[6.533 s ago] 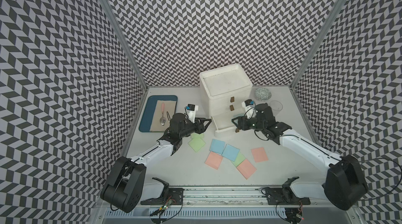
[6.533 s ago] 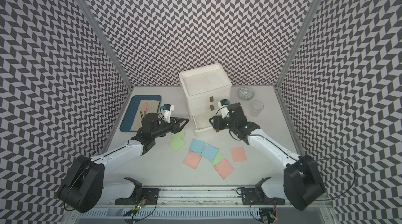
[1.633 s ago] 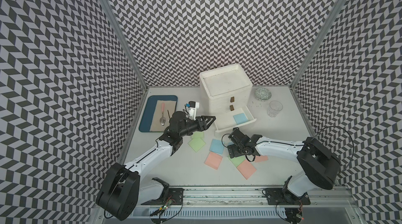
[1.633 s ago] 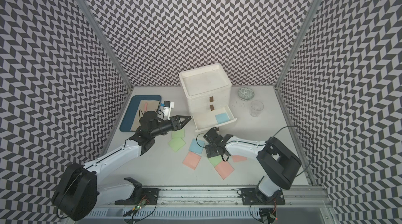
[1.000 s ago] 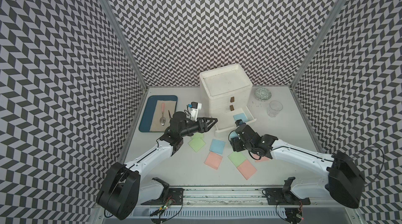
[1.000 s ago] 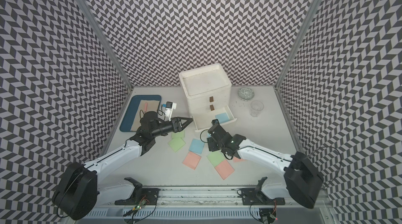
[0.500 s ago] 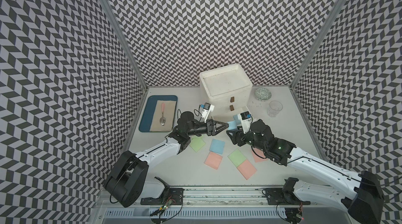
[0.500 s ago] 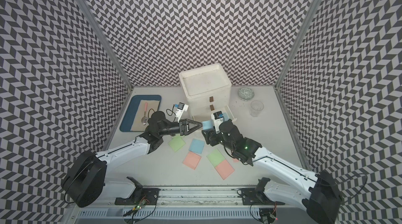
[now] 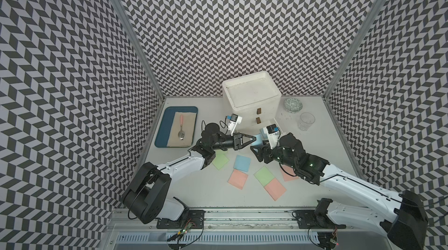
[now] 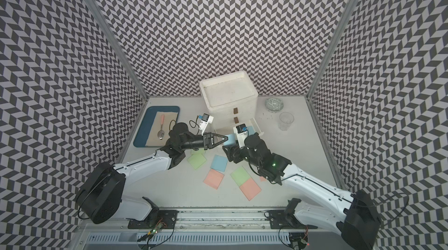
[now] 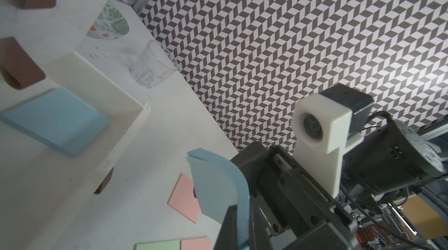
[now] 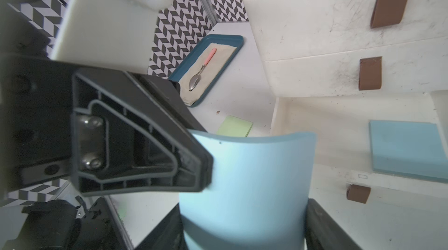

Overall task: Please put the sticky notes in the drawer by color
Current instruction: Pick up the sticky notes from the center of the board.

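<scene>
Right wrist view: our left pincer (image 12: 206, 171) clenches the bowed light-blue paper sticky note (image 12: 254, 176) (right pincer (image 12: 244, 212): hold unclear), open white plastic drawer (image 12: 327, 120) just beyond.

We count three light blue paper sticky squares (image 9: 242, 170): one pinched in the left claw (image 9: 254, 137), one on the table near it, one just beyond it in the open drawer (image 11: 121, 105). There are three salmon pink paper squares (image 9: 238, 179) and two light green paper squares (image 9: 264, 176) plainly seen. One white plastic three-drawer chest (image 9: 252, 93), one blue tray (image 9: 161, 130), one pink-handled spoon (image 9: 181, 127), one patterned bowl (image 9: 293, 105), one clear glass (image 9: 306, 121).
</scene>
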